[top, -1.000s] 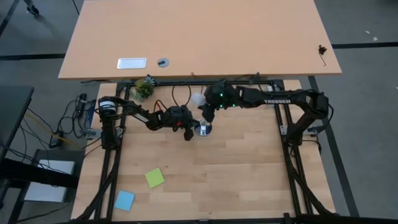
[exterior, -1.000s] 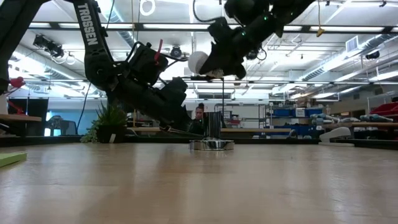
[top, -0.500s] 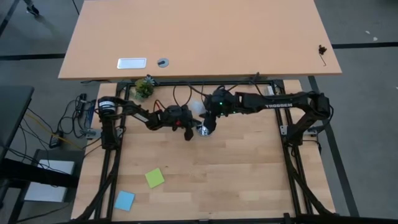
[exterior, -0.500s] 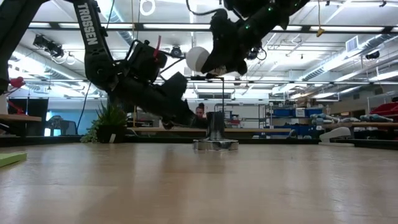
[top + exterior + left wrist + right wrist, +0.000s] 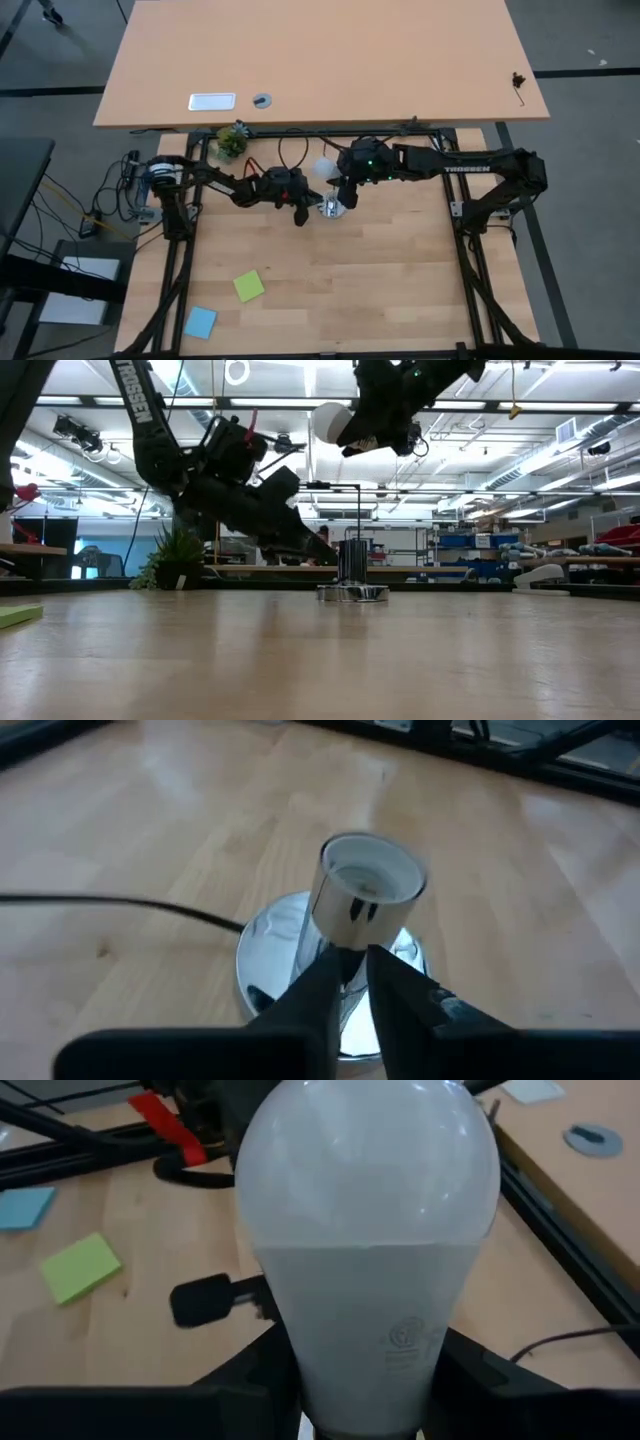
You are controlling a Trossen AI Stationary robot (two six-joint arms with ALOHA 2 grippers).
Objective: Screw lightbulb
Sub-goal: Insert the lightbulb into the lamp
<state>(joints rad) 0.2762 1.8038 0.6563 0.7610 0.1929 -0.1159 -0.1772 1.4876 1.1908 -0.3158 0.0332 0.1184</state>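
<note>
From above I see the light wood table [image 5: 330,280], and behind it a big tan desk [image 5: 320,60] on a grey floor. On the table near me lie a green sticky note [image 5: 249,286] and a blue sticky note [image 5: 200,321], well apart from the work; a small plant [image 5: 231,141] stands at the far left edge. The left gripper [image 5: 300,212] is low beside the silver socket [image 5: 329,208] near the far middle of the table, and the right gripper [image 5: 335,185] holds the lightbulb [image 5: 323,167] just beyond the socket. In the low view the table surface [image 5: 320,660] runs level to a workshop room with ceiling lights and shelves. The socket [image 5: 352,580] stands upright on the table, the left arm [image 5: 240,490] leans down to it from the left and covers part of the room behind, and the lightbulb [image 5: 330,422] hangs high above the socket, tilted, clear of it. In the left wrist view the left fingers [image 5: 320,995] are nearly together at the socket's [image 5: 350,930] stem, with its black cord [image 5: 120,905] running away over the wood; whether they press it I cannot tell. In the right wrist view the right fingers [image 5: 250,1370] are clamped on both sides of the lightbulb [image 5: 370,1230], which fills the middle and hides much of the table beyond.
</note>
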